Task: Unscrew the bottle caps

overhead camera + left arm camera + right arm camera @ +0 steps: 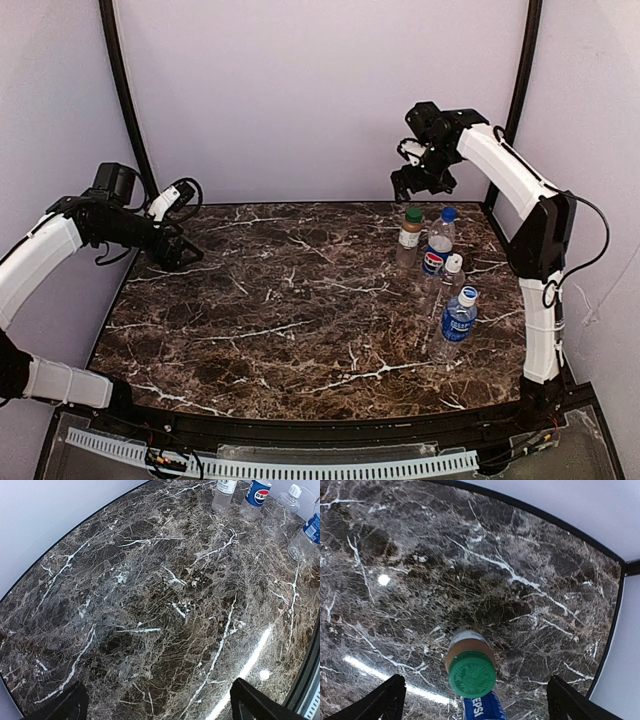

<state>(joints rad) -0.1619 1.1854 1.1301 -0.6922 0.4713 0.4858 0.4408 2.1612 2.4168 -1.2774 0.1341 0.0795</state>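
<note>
From above, four small bottles are standing in a loose cluster on the far right part of the dark marble table (280, 320), all upright and all capped. The brown-filled bottle (409, 240) is wearing a green cap (413, 214); just right of it the Pepsi bottle (437, 248) is carrying a dark blue cap (449, 214). Nearer, the plain clear bottle (450, 280) is showing a white cap (455, 262), and nearest of all the blue-label bottle (459, 322) is topped by a white cap with a blue mark (468, 295). The right gripper (415, 185) is hanging in the air above and slightly to the far side of the green cap, not touching it, while the left gripper (180, 255) is hovering high over the far left of the table, well apart from every bottle. In the left wrist view, the fingers (65, 707) are standing spread wide with only bare marble between them, and the four bottles are lining up along the top right edge, far off. In the right wrist view, the fingers (382, 702) are also spread wide apart. The ribbed green cap is sitting below and between them, clear of both, with the brown bottle's shoulder showing under it and the Pepsi label just beside it.
</note>
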